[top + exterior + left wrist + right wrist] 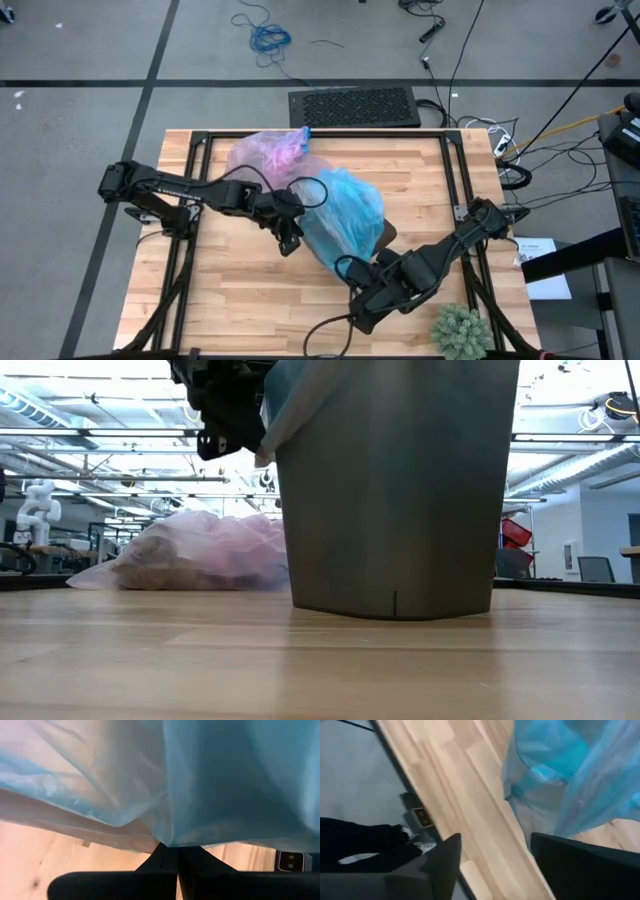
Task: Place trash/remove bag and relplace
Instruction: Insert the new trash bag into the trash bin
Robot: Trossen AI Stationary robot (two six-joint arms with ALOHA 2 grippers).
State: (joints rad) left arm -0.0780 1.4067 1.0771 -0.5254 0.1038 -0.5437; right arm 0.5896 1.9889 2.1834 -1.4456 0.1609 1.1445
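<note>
Liner replacement is at the fitting stage, judging by how things lie: the light blue plastic bag (pixel 343 215) is draped over the grey bin (pixel 395 500) at mid-tabletop, while the lavender-pink bag (pixel 268 156), full and lumpy with what looks like brown trash (pixel 165 572) showing through its skin in the low view, lies on the tabletop (pixel 245 295) toward the far edge, just beside the bin and touching the blue plastic.

The left gripper (pixel 290 238) sits at the bin's left side, fingers closed; in its wrist view blue film bunches right at the fingertips, so it appears to be pinching the blue bag's edge, though the pinch itself is hidden. The right gripper (pixel 360 275) is at the bin's near right corner, jaws spread wide with nothing between them, the blue plastic just ahead of its fingers (pixel 445 857) and slightly off to one side.

The relation that counts: the loose blue edge lies forward of the open right gripper, toward the tabletop's middle, and that arm is the nearer one to the unseated side of the rim. Left holds its side; right would need to reach in and take the opposite edge. The green spiky plant (pixel 460 330) stands apart at the near right corner.
</note>
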